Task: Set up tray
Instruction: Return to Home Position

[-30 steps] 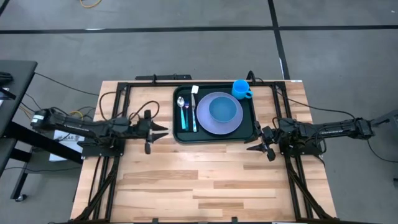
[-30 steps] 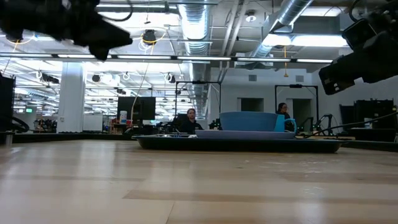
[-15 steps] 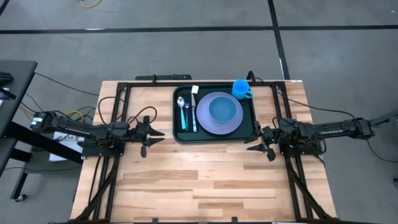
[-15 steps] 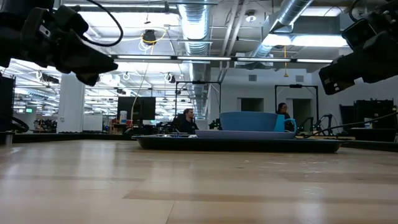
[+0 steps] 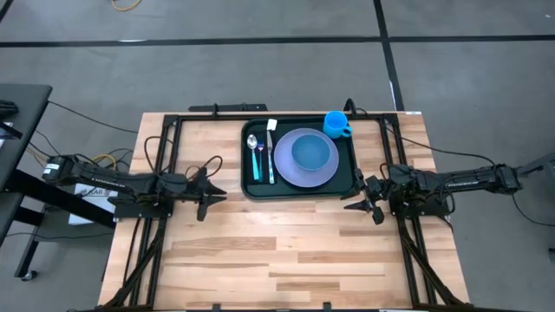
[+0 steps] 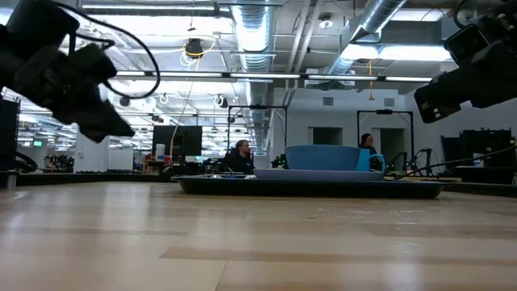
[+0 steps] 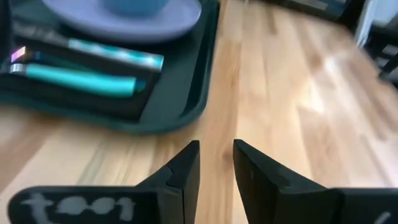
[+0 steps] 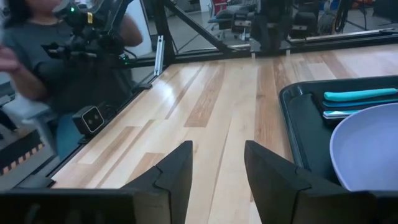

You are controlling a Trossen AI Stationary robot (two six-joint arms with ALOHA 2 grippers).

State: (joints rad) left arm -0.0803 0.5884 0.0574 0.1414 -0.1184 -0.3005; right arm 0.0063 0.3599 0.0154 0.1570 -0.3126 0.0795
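Note:
The dark green tray (image 5: 245,184) lies at the table's far middle. It holds a lavender plate (image 5: 284,170) with a blue bowl (image 5: 312,152) on it. A spoon (image 5: 253,154) and a fork (image 5: 270,156) with teal handles lie left of the plate. A blue cup (image 5: 336,124) stands at the tray's far right corner. My left gripper (image 5: 220,193) hovers open above the table, left of the tray's near left corner (image 7: 180,109). My right gripper (image 5: 350,206) hovers open just off the tray's near right corner (image 8: 298,102). Neither touches anything.
Bare wood fills the table's near half (image 5: 286,256). Black frame rails (image 5: 165,156) run along both sides and the far edge. In the right wrist view a person in a dark shirt (image 8: 68,68) sits beyond the table's left side.
My left gripper has drawn back from the tray toward the table's left edge and sunk lower. The right arm and everything on the tray have kept still.

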